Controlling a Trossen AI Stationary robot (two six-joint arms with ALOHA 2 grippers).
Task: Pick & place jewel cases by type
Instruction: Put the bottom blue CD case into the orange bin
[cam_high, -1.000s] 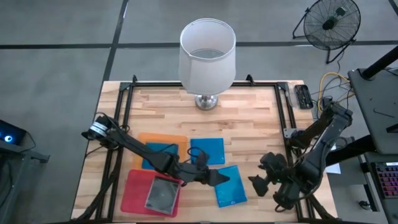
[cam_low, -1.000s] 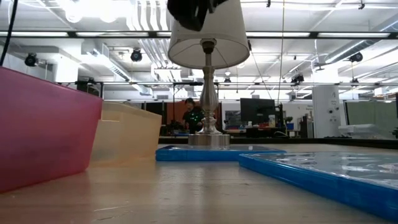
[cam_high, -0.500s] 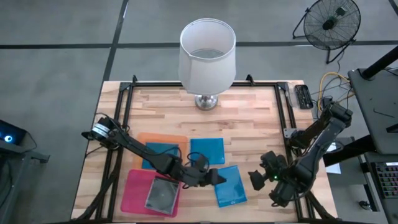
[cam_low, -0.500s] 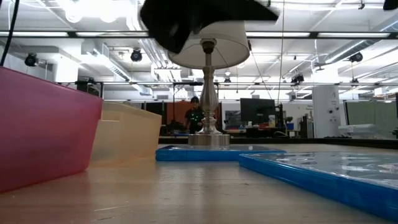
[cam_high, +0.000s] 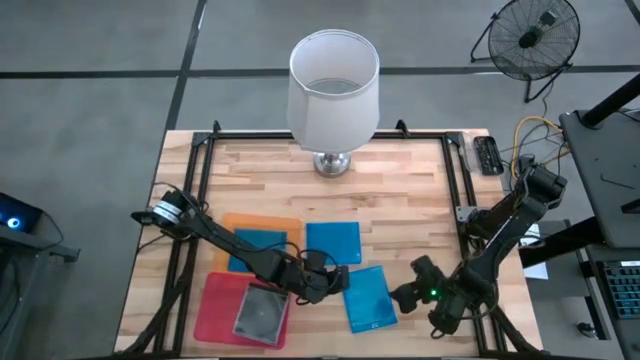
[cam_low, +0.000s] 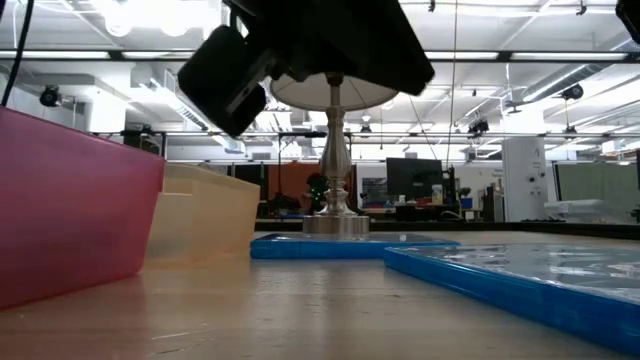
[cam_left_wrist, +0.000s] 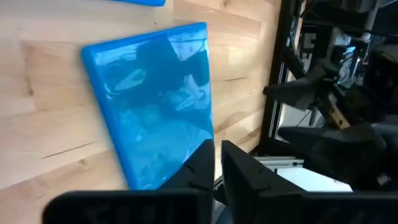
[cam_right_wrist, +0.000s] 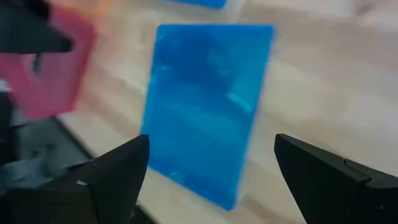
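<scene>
A blue jewel case (cam_high: 370, 298) (cam_left_wrist: 155, 106) (cam_right_wrist: 205, 106) lies flat on the wooden table near its front edge. My left gripper (cam_high: 338, 283) (cam_left_wrist: 216, 155) hangs shut above the table by this case's left edge, holding nothing. My right gripper (cam_high: 400, 297) (cam_right_wrist: 211, 155) stands open to the right of the case, its fingers spread less wide than the case and close to its right edge. A second blue case (cam_high: 333, 242) lies farther back. A third blue case (cam_high: 255, 245) lies in the orange tray (cam_high: 262, 222). A dark grey case (cam_high: 262, 312) lies in the pink tray (cam_high: 215, 310).
A table lamp (cam_high: 333, 90) with a white shade stands at the middle of the far edge. Black frame rails (cam_high: 455, 190) run along the table's sides. The two trays fill the front left; bare wood lies between the lamp and the cases.
My left gripper has shut, rolled about its own line and sunk a little, staying beside the front blue case. My right gripper has come down toward that case, tipping and rolling, and stays open. No case has moved.
</scene>
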